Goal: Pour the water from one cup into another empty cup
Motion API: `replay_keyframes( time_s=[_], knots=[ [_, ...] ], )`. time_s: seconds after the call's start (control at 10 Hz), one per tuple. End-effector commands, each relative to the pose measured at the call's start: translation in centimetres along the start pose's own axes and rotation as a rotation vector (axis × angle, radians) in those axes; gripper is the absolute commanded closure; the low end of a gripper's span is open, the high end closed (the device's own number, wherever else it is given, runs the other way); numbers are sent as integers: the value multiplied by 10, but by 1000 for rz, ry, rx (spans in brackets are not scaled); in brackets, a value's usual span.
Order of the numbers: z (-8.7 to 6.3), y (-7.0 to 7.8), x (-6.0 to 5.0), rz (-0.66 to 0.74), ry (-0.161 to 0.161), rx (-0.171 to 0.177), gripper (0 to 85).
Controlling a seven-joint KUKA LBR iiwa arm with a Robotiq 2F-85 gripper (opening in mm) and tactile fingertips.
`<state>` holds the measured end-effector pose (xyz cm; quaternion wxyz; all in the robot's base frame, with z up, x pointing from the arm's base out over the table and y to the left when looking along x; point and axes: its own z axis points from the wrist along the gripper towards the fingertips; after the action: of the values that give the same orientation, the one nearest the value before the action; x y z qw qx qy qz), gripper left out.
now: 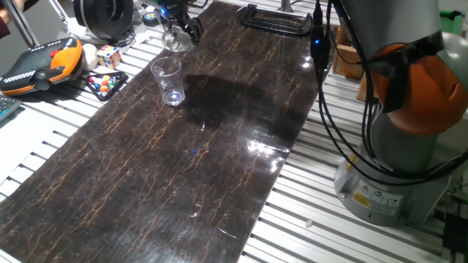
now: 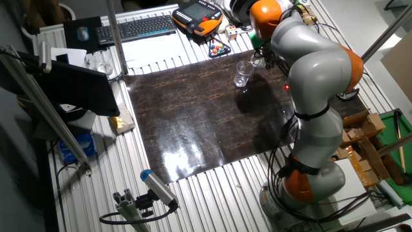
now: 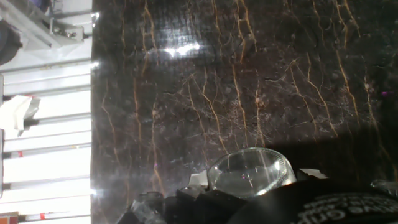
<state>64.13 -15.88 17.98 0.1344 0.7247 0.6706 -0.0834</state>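
While held aloft at the far end of the dark marbled mat (image 1: 183, 168), the short glass tumbler (image 1: 175, 38) sits clamped between the fingers (image 1: 178, 29), tilted sideways. Item two: tall tapered clear cup (image 1: 168, 80), upright on the mat, just below the tumbler at its 6 o'clock in one fixed view. Hand view: tumbler (image 3: 250, 172) at 6 o'clock of frame, over the mat. Table (image 1: 44, 139) of ribbed aluminium.

A dark brown marble-patterned mat (image 1: 183, 168) with orange veins, two clear glass cups (image 1: 169, 80), a grey-and-orange robot arm (image 2: 315, 71)
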Motion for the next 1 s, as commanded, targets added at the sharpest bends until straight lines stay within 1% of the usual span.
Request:
replay_keyframes(
  time_s=[0.0, 0.1, 0.3, 0.4, 0.5, 0.6, 0.7, 0.8, 0.9],
  knots=[
    [0, 0, 0, -3, -16, 5, 843],
    [0, 0, 0, -12, -16, 13, 843],
    [0, 0, 0, -76, 7, 23, 843],
    [0, 0, 0, -97, 21, 38, 843],
    [0, 0, 0, -104, 41, 41, 843],
    [0, 0, 0, -108, 39, 41, 843],
    [0, 0, 0, -78, 27, 35, 843],
    [0, 0, 0, -55, 13, 29, 843],
    [0, 0, 0, -41, -13, 18, 843]
  ],
)
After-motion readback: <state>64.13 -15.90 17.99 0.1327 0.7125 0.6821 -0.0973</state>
